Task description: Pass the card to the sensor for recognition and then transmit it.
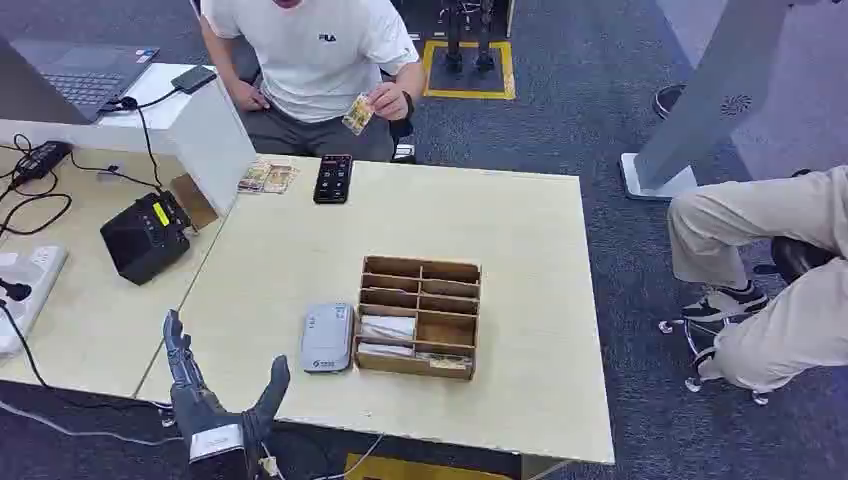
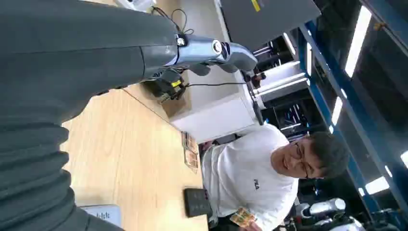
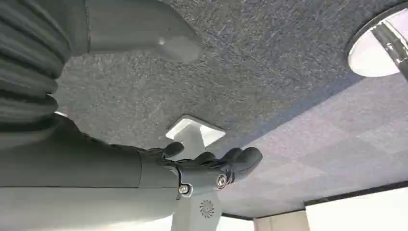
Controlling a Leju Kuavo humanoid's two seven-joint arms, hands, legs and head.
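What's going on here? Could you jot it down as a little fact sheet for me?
left hand: open, raised at the table's near edge, holding nothing
right hand: empty, hanging over the carpet
card: held by the person across the table
sensor: grey, flat on the table, left of the wooden box
phone: at the far edge

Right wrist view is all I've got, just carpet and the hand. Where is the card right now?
Observer: A person seated across the table holds a card up in one hand.
Operator: And the sensor?
Observer: A grey device, likely the sensor, lies flat beside the wooden organizer, on its left.
Operator: What's the left hand doing?
Observer: The left hand is raised at the table's near edge, fingers apart, holding nothing.
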